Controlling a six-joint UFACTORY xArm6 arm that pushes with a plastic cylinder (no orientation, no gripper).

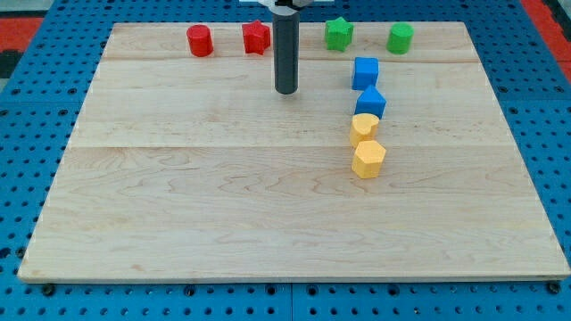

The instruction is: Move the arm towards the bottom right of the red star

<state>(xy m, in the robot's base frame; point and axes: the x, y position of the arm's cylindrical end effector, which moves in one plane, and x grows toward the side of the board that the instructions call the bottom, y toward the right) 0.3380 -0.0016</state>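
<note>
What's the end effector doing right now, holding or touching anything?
My tip: a bare rod with no jaws, holding nothing. It sits below and to the view's right of the red star, clear of it and of every other block.

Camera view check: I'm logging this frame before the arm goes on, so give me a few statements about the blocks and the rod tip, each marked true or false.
1. My tip sits below and right of the red star. True.
2. My tip touches the red star. False: they are apart.
3. Two yellow blocks lie at the view's top left. False: the upper yellow block and the yellow hexagon are right of centre, below the blue blocks.
4. The red cylinder is left of the red star. True.
</note>
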